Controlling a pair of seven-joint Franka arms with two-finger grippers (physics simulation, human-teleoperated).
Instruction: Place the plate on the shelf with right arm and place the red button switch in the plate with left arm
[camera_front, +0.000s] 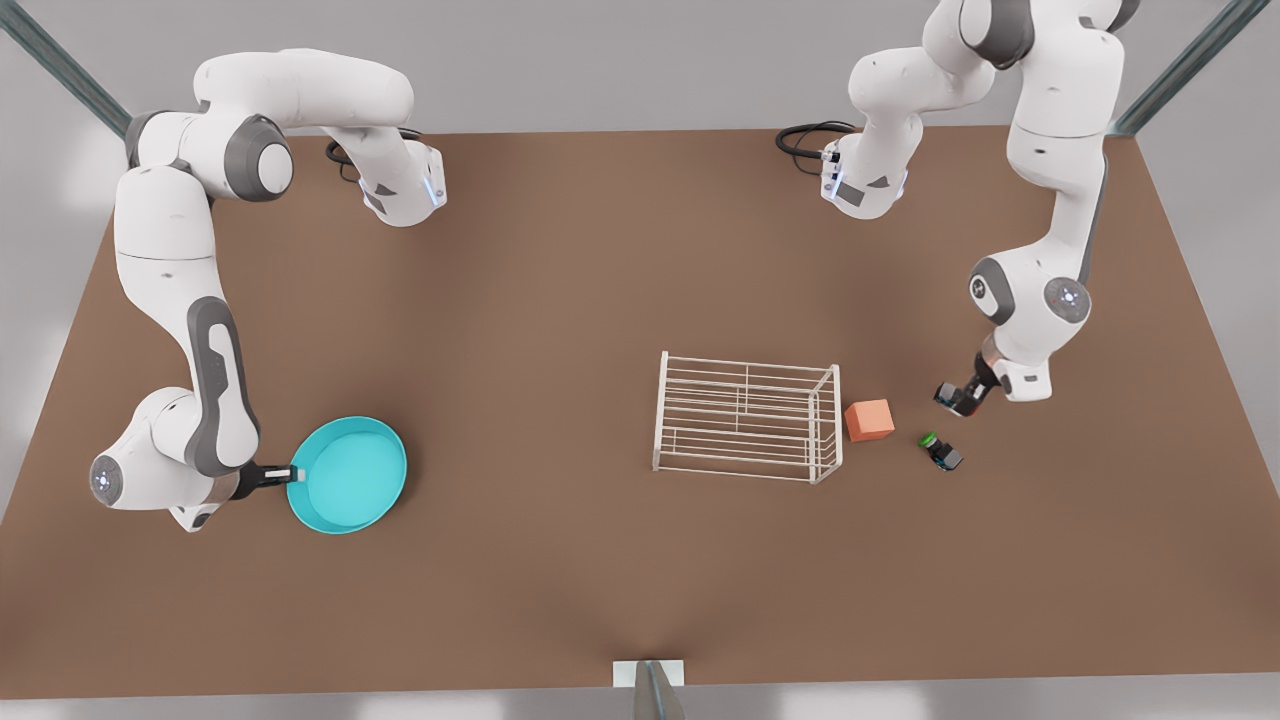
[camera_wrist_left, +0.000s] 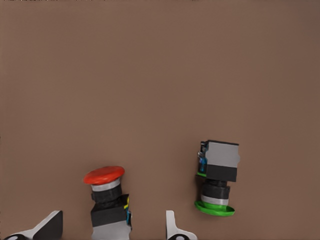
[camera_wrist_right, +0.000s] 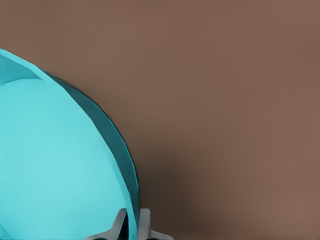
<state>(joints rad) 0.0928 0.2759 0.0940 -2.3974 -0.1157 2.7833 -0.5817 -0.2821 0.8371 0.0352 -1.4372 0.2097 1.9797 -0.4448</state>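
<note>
Grasping is the step in hand: right gripper (camera_front: 292, 474) pinches the plate (camera_front: 350, 478) rim, far from the shelf (camera_front: 745, 417), needing lift and carry, while left gripper (camera_front: 957, 398), fingers spread, straddles the red button switch (camera_wrist_left: 107, 197) and must clench.

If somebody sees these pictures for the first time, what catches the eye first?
First the round turquoise plate at the front view's left, its rim pinched by the right gripper. Next the white wire shelf near the middle, beside an orange cube. At the front view's right, the left gripper straddles the red button switch.
</note>
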